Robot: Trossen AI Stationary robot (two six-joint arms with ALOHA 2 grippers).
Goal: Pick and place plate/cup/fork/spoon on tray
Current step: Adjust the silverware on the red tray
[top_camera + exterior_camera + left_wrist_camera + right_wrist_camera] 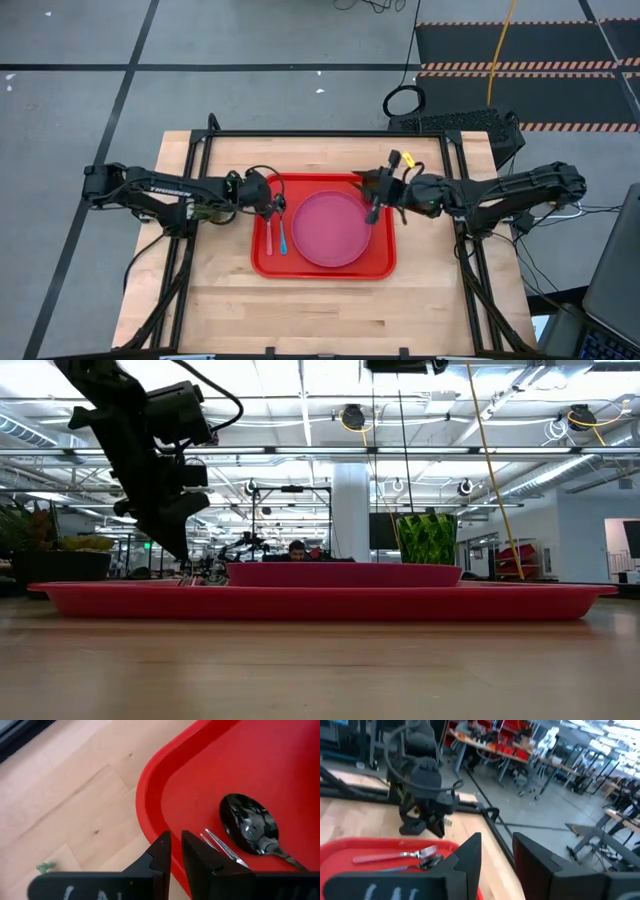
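Observation:
The red tray (385, 265) lies mid-table and also shows in the low view (300, 603). The pink plate (330, 228) lies on it. The fork (269, 235) and the spoon (282, 235) lie side by side on the tray's left part, bowl and tines toward the far edge (247, 825). No cup shows on the table. My left gripper (176, 845) points down over the tray's far left corner, slightly open and empty. My right gripper (497, 845) is raised over the tray's far right part, open and empty.
Bare wood lies between the tray and the table's near edge (320, 320). A small green scrap (45, 867) lies on the wood left of the tray. The black frame rails (330, 133) run along the table's far edge. A person (296, 548) sits in the room beyond.

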